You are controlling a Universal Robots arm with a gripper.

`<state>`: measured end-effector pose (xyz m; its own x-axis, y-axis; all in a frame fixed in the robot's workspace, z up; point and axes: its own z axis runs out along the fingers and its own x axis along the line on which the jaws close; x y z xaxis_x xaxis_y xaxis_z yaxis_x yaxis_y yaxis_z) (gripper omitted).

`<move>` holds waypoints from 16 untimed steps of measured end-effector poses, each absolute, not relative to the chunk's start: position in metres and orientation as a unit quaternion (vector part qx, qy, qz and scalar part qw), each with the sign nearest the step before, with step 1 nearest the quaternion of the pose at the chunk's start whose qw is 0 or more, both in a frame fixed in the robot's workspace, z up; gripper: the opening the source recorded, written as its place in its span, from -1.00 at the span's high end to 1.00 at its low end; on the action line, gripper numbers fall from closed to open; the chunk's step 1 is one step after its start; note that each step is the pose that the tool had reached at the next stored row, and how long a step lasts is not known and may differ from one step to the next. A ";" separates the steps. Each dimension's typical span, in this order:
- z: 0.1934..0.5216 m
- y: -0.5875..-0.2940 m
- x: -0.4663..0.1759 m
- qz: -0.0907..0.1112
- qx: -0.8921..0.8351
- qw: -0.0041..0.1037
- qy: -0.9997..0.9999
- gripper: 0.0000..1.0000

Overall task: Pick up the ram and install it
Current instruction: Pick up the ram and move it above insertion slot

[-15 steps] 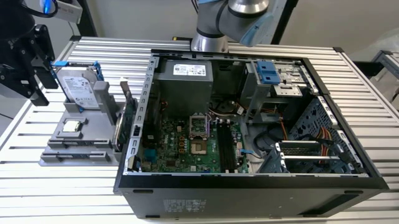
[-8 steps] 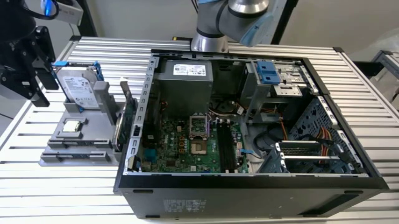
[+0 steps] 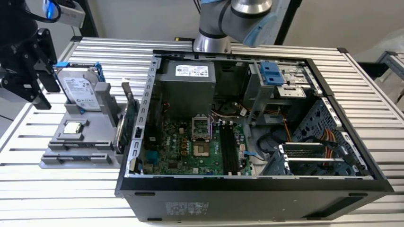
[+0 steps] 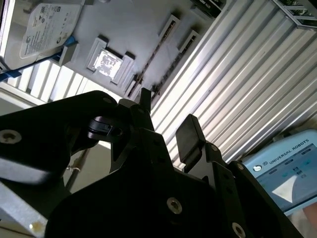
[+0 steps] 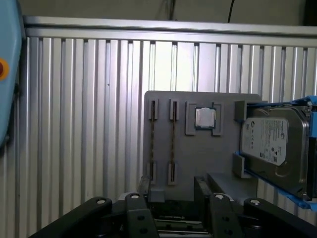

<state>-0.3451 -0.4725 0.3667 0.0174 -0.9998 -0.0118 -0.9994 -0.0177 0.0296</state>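
Ram (image 5: 173,144) is sitting edge-up in its grey holder (image 5: 198,158); nothing is done yet.
The pincer (image 5: 172,191) is hanging open and empty near it, with pickup and installing both lying ahead.

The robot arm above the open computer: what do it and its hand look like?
The arm is a silvery metal tube with rounded joints capped in light blue. Its hand is matt black, built of angular plates dotted with round screw heads, and ends in two blocky fingers. In the exterior view, a black cable runs to a grey box mounted near it.
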 end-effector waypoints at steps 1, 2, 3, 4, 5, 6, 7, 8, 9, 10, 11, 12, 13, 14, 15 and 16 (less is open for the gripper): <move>0.366 -0.472 -0.345 -0.015 0.713 0.007 -0.701 -1.00; 0.366 -0.472 -0.345 -0.015 0.713 0.007 -0.701 -1.00; 0.365 -0.472 -0.345 -0.015 0.713 0.007 -0.701 -1.00; 0.365 -0.472 -0.345 -0.015 0.713 0.007 -0.701 -1.00; 0.365 -0.472 -0.345 -0.015 0.713 0.007 -0.701 -1.00; 0.365 -0.472 -0.345 -0.015 0.713 0.007 -0.701 -1.00; 0.365 -0.472 -0.345 -0.015 0.713 0.007 -0.701 -1.00; 0.365 -0.472 -0.345 -0.015 0.713 0.007 -0.701 -1.00; 0.365 -0.472 -0.345 -0.015 0.713 0.007 -0.701 -1.00; 0.365 -0.472 -0.345 -0.015 0.713 0.006 -0.701 -1.00; 0.364 -0.472 -0.345 -0.015 0.713 0.006 -0.701 -1.00; 0.364 -0.472 -0.345 -0.015 0.713 0.006 -0.701 -1.00; 0.364 -0.472 -0.345 -0.015 0.713 0.007 -0.701 -1.00; 0.363 -0.472 -0.345 -0.015 0.713 0.006 -0.701 -1.00; 0.362 -0.472 -0.345 -0.015 0.713 0.007 -0.701 -1.00; 0.362 -0.472 -0.345 -0.015 0.713 0.006 -0.701 -1.00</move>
